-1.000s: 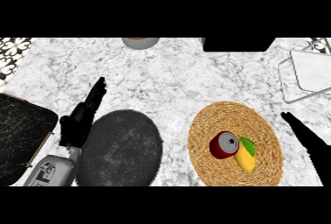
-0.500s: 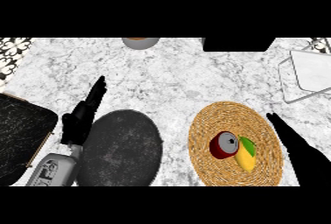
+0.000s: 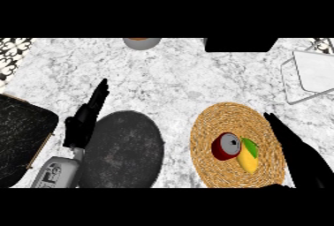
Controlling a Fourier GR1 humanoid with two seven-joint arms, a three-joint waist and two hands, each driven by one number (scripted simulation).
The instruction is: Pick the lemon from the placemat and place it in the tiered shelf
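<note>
White marble counter (image 3: 176, 84) spreads out below, and the lemon (image 3: 248, 160) sits on the woven placemat (image 3: 218, 117) at near right, touching a red can (image 3: 226, 146) on its left, with a green leaf-like piece (image 3: 250, 146) at its far end. Right hand (image 3: 290, 141) hangs over the placemat's right edge, fingers straight and together, pointing far, holding nothing, just beside the lemon and apart from it. Looks like the approach step: nothing is grasped yet. Next move, I'd say, calls for sliding left and curling round the lemon without knocking that can. Tiered shelf (image 3: 312, 75) waits at far right, well apart. Left hand (image 3: 85, 121) rests open at near left, fingers straight, beside a dark round plate (image 3: 124, 150), carrying nothing.
</note>
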